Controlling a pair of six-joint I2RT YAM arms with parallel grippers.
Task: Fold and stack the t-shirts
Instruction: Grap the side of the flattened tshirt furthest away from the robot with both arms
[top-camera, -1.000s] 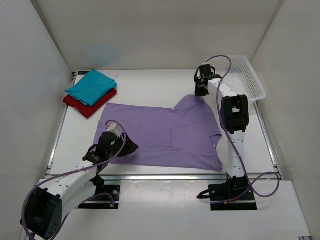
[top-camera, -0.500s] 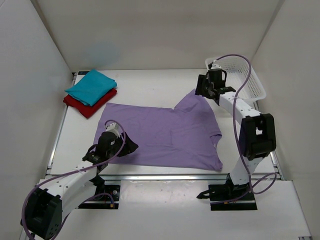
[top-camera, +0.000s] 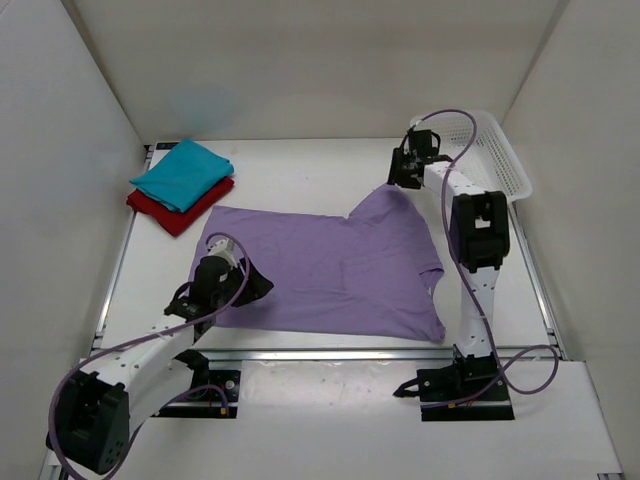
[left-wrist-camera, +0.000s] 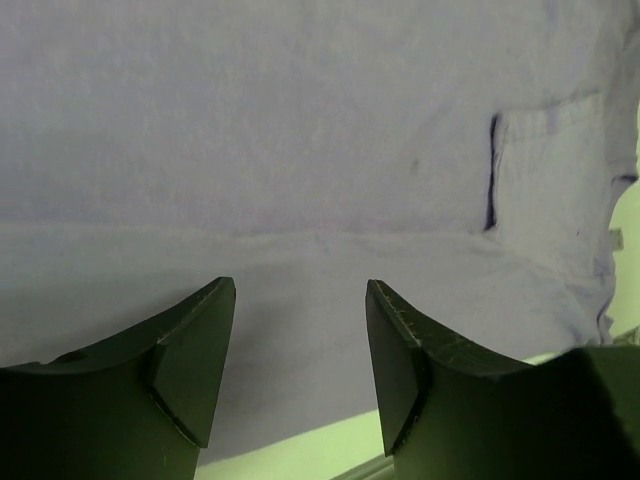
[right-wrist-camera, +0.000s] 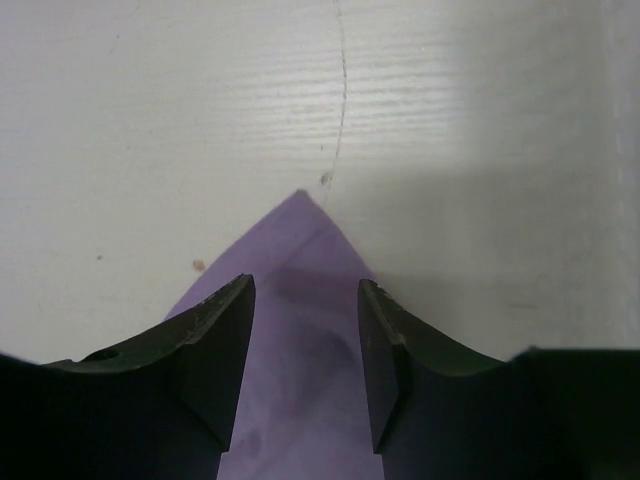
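From above: lavender t-shirt (top-camera: 330, 270) spread flat on the white surface (top-camera: 290, 175), long axis left to right, with the left tool (top-camera: 248, 284) at the near-left hem and the right tool (top-camera: 399, 182) at the far-right sleeve tip, one arm per end. Folded teal t-shirt (top-camera: 182, 172) stacked on dark red t-shirt (top-camera: 178, 214) in the far-left corner. Left wrist: spread wide over soft, faintly creased cloth, pinching nothing. Right wrist: likewise spread, straddling the pointed sleeve corner lying flat below, not clamped on it.
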